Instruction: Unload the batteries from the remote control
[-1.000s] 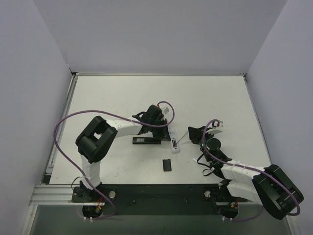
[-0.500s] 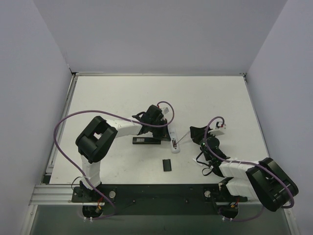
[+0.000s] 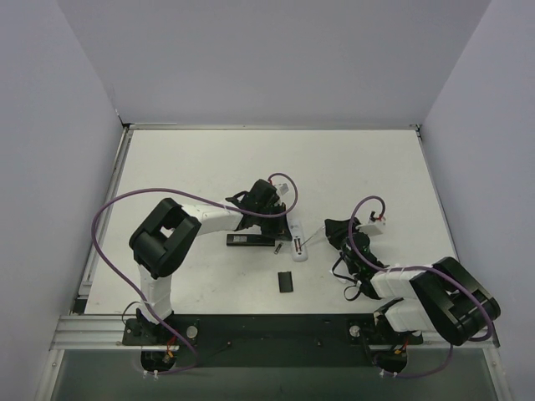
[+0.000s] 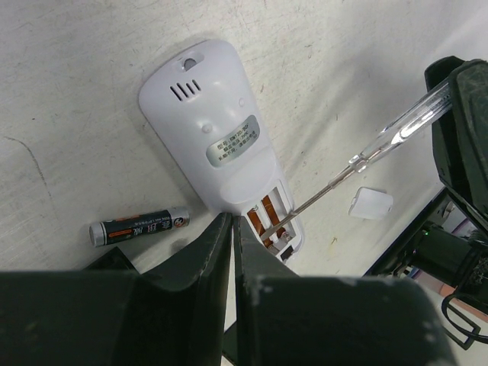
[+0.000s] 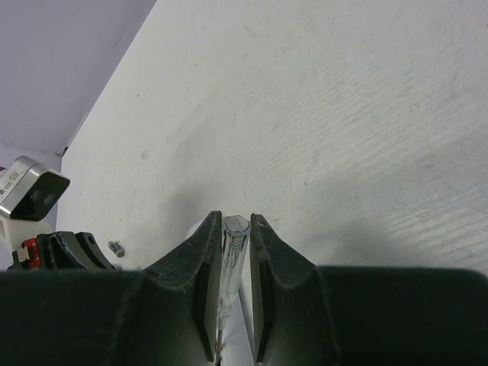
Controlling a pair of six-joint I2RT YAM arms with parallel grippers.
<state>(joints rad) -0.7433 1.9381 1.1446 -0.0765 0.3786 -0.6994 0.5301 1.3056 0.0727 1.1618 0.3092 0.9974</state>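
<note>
Between the closed-in fingers of the right gripper [image 5: 234,219] sits a clear stick [image 5: 232,263], clamped by its handle. Its thin metal shaft runs out to the white remote [image 4: 217,145] and ends in the open battery bay at that remote's near end. Over the same end hangs the left gripper [image 4: 232,221], its jaws drawn together to a hairline gap with nothing between them; whether the tips touch the remote I cannot tell. One battery [image 4: 139,226] lies loose on the table [image 3: 209,167], just beside the remote's left edge. Something copper-coloured shows inside the bay, but whether it is the second battery I cannot tell. A small white piece [image 4: 371,203] lies past the shaft. In the overhead view a black remote [image 3: 249,241] lies beside the white one, and a flat black cover [image 3: 286,282] rests nearer the arm bases.
</note>
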